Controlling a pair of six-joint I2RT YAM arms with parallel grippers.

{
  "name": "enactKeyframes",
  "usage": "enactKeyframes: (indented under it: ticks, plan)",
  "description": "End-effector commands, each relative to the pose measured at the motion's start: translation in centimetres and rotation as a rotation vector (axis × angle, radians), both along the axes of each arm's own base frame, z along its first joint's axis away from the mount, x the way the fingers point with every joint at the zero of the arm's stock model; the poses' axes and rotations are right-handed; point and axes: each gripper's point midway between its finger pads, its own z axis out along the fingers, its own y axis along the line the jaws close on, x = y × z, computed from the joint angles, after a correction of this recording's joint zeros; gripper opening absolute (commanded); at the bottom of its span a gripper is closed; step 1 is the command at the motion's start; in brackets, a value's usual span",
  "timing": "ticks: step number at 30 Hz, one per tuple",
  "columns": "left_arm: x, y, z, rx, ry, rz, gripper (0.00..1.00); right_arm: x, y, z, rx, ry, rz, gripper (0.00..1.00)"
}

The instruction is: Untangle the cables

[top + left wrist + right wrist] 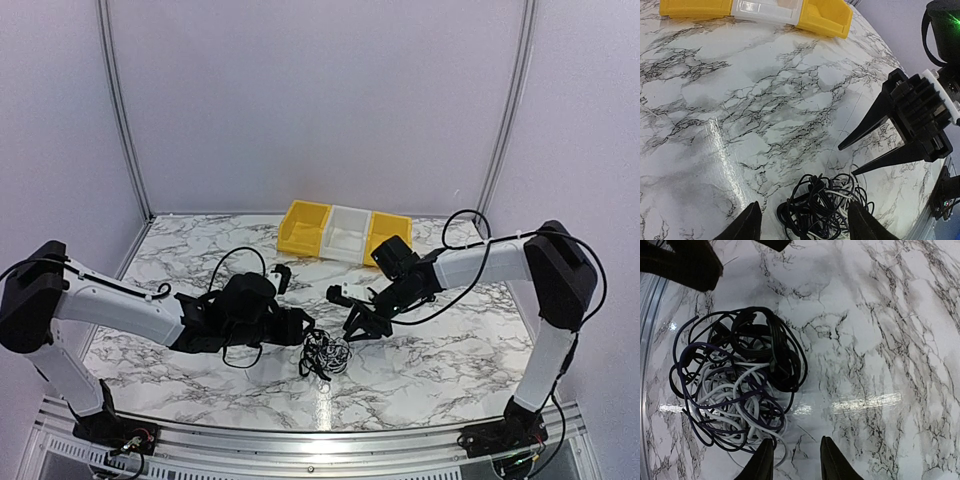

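The tangle of thin cables (327,353), mostly black with several whitish strands and a few that look dark purple, lies as one loose knot on the white, grey-veined marble-patterned surface (450,350). It sits a little below the centre of the top view. In the right wrist view it fills the left half of the frame, with black loops uppermost and whitish ones lower down.

The left pincer (805,226) is spread wide. Its two black fingertips stand at the bottom edge of the left wrist view with the knot lying between them. It grips nothing, and whether either finger brushes a strand cannot be told.

The right pincer (796,462) is parted by a moderate gap, with nothing between its fingers. Its tips sit at the bottom edge of the right wrist view, just at the lower right of the knot, next to an outer whitish loop. Contact there is unclear. In the left wrist view its pointed black fingers reach in from the right of the frame, tips just beside the outermost thin loops.

At the upper middle of the top view, a yellow plastic bin (305,228), a white plastic bin (347,232) and a second yellow plastic bin (385,235) stand side by side in a row.
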Motion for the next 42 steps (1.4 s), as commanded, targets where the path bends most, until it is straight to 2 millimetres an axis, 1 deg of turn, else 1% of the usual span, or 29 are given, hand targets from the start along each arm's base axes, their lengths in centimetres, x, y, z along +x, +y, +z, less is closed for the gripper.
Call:
enactKeyframes:
  ticks: [1,4,5,8,14,15,16,17,19,22,24,27,30,32,34,39,42]
  plan:
    - [0.2,-0.3,2.6,-0.052,-0.050,0.012,0.61,-1.1,0.5,0.2,0.002,0.060,0.034,0.32]
    - [0.3,-0.2,2.9,-0.055,-0.059,0.015,0.61,-1.0,0.4,0.1,-0.007,0.063,0.031,0.33]
    - [0.3,-0.1,3.0,-0.057,-0.062,0.016,0.61,-1.0,0.4,-0.1,-0.014,0.064,0.031,0.32]
    - [0.2,-0.1,3.1,-0.055,-0.065,0.014,0.61,-1.0,0.3,-0.3,-0.034,0.074,0.033,0.23]
    - [-0.3,-1.0,2.8,-0.039,-0.084,-0.019,0.62,-0.4,0.0,0.3,-0.045,0.047,0.010,0.10]
    - [-0.4,-1.2,2.7,-0.035,-0.088,-0.023,0.62,-0.2,0.0,0.5,-0.046,0.040,0.006,0.02]
    - [-0.4,-1.4,2.7,-0.035,-0.092,-0.025,0.62,-0.1,-0.1,0.8,-0.044,0.033,-0.001,0.00]
    - [-0.5,-1.6,2.7,-0.035,-0.097,-0.030,0.62,0.0,-0.1,1.3,-0.040,0.031,-0.005,0.00]
    - [-0.6,-2.0,2.8,-0.041,-0.107,-0.037,0.63,0.1,0.1,2.9,-0.023,0.025,-0.008,0.00]
    - [-0.9,-2.8,3.1,-0.056,-0.141,-0.055,0.65,0.2,0.6,6.6,0.032,-0.002,-0.016,0.00]
    - [-0.9,-3.1,3.6,-0.060,-0.184,-0.045,0.68,0.3,1.0,8.8,0.070,-0.019,-0.025,0.00]
    - [-0.9,-3.6,4.5,-0.090,-0.246,-0.021,0.72,0.4,1.2,11.1,0.102,-0.041,-0.037,0.00]
    - [-0.8,-4.2,5.7,-0.140,-0.303,0.000,0.74,0.2,1.5,12.6,0.119,-0.031,-0.032,0.00]
    - [-0.4,-4.6,6.4,-0.162,-0.338,0.022,0.74,0.0,1.6,13.2,0.130,-0.015,-0.030,0.00]
    - [0.0,-5.0,6.7,-0.171,-0.366,0.040,0.74,-0.1,1.7,13.7,0.143,-0.007,-0.032,0.00]
    - [2.0,-5.2,5.4,-0.150,-0.390,0.168,0.71,-0.4,1.9,15.3,0.171,-0.015,-0.020,0.00]
    - [3.0,-5.3,4.4,-0.150,-0.402,0.228,0.66,-1.0,2.0,17.5,0.207,-0.023,0.003,0.00]
